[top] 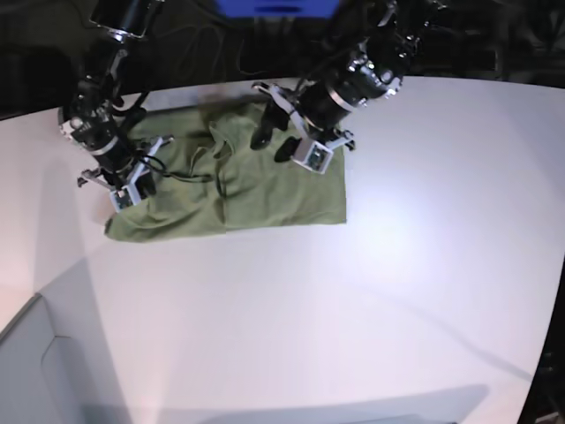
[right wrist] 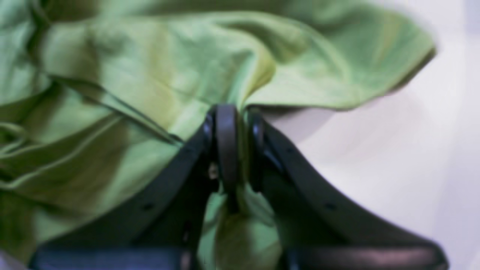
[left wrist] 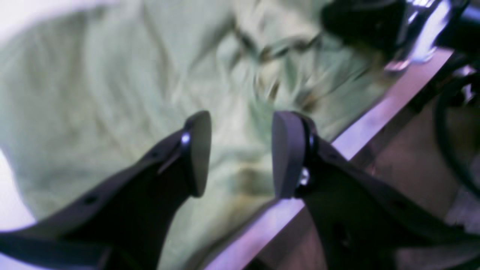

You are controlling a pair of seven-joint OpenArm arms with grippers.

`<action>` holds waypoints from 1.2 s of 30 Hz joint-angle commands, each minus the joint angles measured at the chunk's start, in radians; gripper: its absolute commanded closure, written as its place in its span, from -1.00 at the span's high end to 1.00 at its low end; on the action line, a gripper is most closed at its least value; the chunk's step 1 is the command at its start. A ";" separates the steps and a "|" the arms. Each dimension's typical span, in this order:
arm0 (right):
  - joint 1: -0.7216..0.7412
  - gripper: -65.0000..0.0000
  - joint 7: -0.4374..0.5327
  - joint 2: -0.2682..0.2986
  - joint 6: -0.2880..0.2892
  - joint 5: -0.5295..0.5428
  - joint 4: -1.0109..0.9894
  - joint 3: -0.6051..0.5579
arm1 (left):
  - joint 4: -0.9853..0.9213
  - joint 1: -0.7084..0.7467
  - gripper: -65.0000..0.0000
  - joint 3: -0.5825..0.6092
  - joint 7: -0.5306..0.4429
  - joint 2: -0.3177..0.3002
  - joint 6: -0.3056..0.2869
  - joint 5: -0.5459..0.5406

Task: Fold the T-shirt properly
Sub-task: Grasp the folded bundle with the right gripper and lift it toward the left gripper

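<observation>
The olive-green T-shirt lies crumpled on the white table a little left of centre in the base view. My right gripper is shut on a bunched fold of the T-shirt and lifts that edge a little off the table; in the base view it sits at the shirt's left end. Above the T-shirt, my left gripper hangs open near the table's edge with nothing between its fingers. The base view puts it over the shirt's back part.
The table's edge runs diagonally just beside the left gripper, with floor and dark cables beyond it. Dark equipment stands behind the table's far side. A grey box corner shows at the bottom left.
</observation>
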 commanded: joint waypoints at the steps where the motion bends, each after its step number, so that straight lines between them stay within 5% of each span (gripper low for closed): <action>1: 0.006 -1.00 0.012 0.003 0.003 0.017 0.039 -0.004 | 0.028 0.009 -0.20 -0.018 -0.018 -0.002 -0.003 -0.003; 14: -0.017 -1.00 -0.049 -0.026 0.003 0.017 0.189 -0.121 | -0.193 0.031 -0.20 -0.449 -0.021 0.055 -0.009 -0.003; 28: -0.017 -1.00 -0.045 -0.024 0.003 0.014 0.231 -0.339 | -0.322 -0.040 -0.20 -0.419 -0.018 0.084 -0.010 -0.003; 36: -0.016 -1.00 -0.042 -0.031 0.000 0.014 0.222 -0.592 | -0.321 -0.040 -0.20 -0.396 -0.018 0.081 -0.010 -0.003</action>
